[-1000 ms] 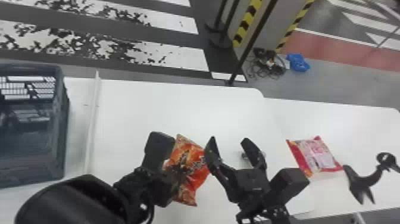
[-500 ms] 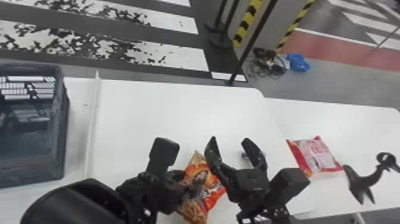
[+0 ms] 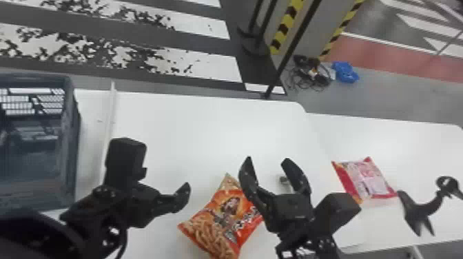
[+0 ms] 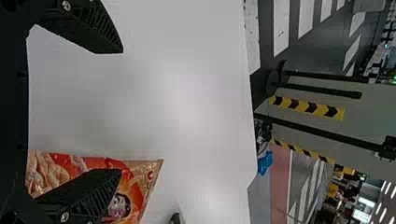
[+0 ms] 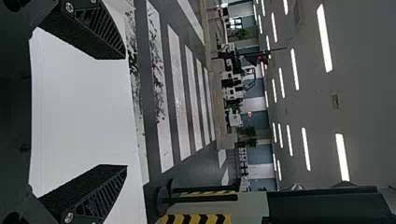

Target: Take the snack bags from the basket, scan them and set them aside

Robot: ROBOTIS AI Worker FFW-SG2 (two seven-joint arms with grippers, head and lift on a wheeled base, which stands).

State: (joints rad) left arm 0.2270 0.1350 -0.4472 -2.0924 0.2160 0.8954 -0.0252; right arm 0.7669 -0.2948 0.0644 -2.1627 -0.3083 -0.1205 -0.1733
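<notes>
The orange snack bag (image 3: 224, 220) lies on the white table between the arms. My left gripper (image 3: 184, 196) stands open at its left, apart from it. In the left wrist view, the left gripper (image 4: 122, 112) has its lower finger in front of the snack bag (image 4: 140, 175), with nothing held. Open and holding nothing, my right gripper (image 3: 268, 159) is at the bag's right, one finger overlapping the bag's edge in the head view. The right wrist view shows bare table behind the right gripper (image 5: 126, 112). A red and pink snack bag (image 3: 367, 179) rests farther right.
A dark blue-grey basket (image 3: 74, 144) stands at the far left, with a thin white strip (image 3: 109, 131) beside it. A black curved object (image 3: 422, 210) is at the right edge. Behind the right gripper's fingers sits a small metallic object (image 3: 284, 179).
The orange bag first shifted right and nearer with my left gripper at it. My left gripper has since drawn away to the left, leaving the bag on the table. The right gripper has stayed still.
</notes>
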